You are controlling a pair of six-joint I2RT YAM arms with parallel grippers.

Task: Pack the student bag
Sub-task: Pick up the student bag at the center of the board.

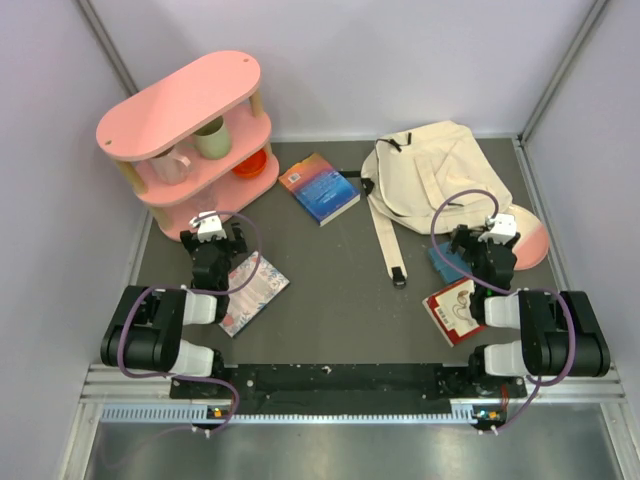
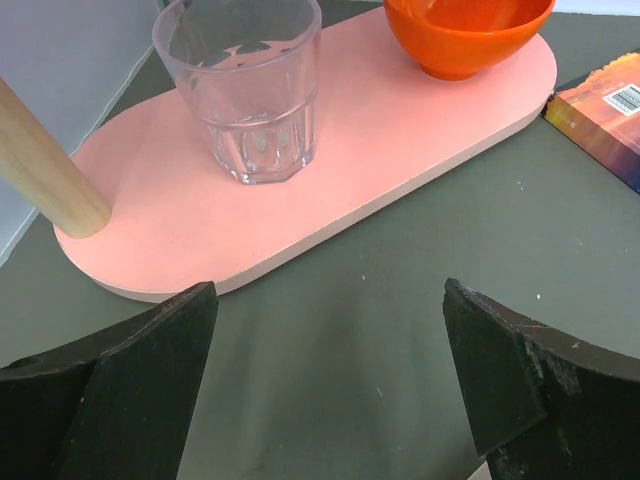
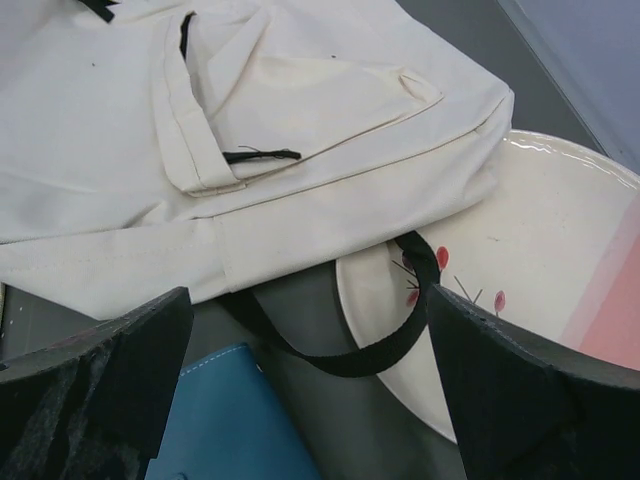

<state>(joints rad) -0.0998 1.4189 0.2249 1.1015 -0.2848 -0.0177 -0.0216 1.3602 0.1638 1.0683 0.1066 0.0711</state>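
The student bag (image 1: 430,170), a cream canvas backpack, lies flat at the back right with a long strap (image 1: 385,240) trailing toward me. In the right wrist view the student bag (image 3: 250,130) fills the top, and its black loop (image 3: 370,355) lies over a plate's edge. My right gripper (image 1: 487,243) is open and empty just in front of the bag, and its jaws (image 3: 310,390) stand wide apart above the loop and a blue notebook (image 3: 225,420). My left gripper (image 1: 213,240) is open and empty in front of the pink shelf; its jaws (image 2: 330,380) are over bare table.
A pink shelf (image 1: 190,130) at the back left holds a glass (image 2: 243,85), a green mug (image 1: 210,137) and an orange bowl (image 2: 465,30). A blue-orange book (image 1: 318,187), a floral notebook (image 1: 252,290), a red-white book (image 1: 455,310) and a pink-white plate (image 1: 528,240) lie around.
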